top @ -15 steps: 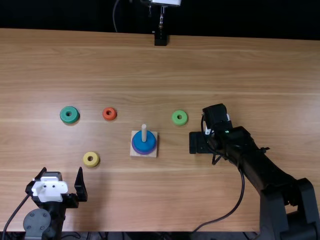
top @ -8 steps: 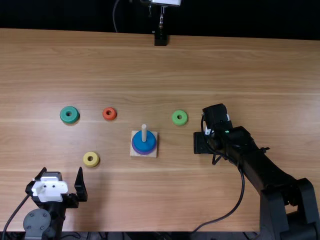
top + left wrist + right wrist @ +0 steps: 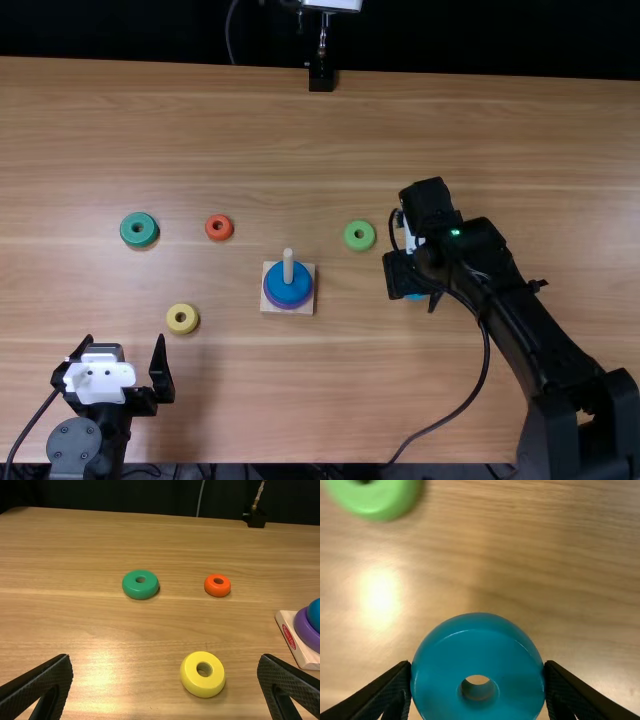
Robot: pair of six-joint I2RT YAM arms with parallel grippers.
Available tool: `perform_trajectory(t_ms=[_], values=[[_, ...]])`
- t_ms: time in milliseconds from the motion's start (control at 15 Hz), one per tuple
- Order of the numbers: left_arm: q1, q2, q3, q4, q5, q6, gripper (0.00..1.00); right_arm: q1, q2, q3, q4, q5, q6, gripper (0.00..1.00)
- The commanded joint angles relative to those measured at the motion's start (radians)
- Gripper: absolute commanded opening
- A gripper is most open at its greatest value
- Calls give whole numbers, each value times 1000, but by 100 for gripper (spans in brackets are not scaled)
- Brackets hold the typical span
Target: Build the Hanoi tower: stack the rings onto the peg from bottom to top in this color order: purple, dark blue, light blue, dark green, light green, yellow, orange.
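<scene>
"Left hand point(image 3: 124, 342)?"

"Open, unmoved. Then the peg point(image 3: 288, 262), wearing the purple ring point(image 3: 289, 306) and dark blue ring point(image 3: 288, 289)."

"And the right hand point(image 3: 403, 277)?"

"It's shifted, gripping the light blue ring point(image 3: 477, 652) between its fingers; blue now peeks out."

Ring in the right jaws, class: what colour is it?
The ring is light blue; right wrist view shows best.

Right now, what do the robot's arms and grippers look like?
Both arms are black. The left gripper and right gripper have black, textured fingers; the left adds a white plate. The right arm carries a looping black cable and small green light.
</scene>
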Motion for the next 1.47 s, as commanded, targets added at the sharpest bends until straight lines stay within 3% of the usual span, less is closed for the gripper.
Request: perform_trajectory(t_ms=[0, 200, 467, 933, 1400], values=[[3, -12, -106, -83, -2, 6, 100, 47, 0, 107, -53, -7, -33, 0], [5, -12, -106, -83, -2, 6, 100, 116, 2, 260, -145, -7, -41, 0], [3, -12, -106, -83, -2, 6, 100, 215, 6, 427, -210, -7, -79, 0], [5, -12, -106, -83, -2, 6, 100, 327, 95, 671, -322, -7, -77, 0], [5, -12, -106, -83, -2, 6, 100, 406, 155, 754, -335, -7, -64, 0]])
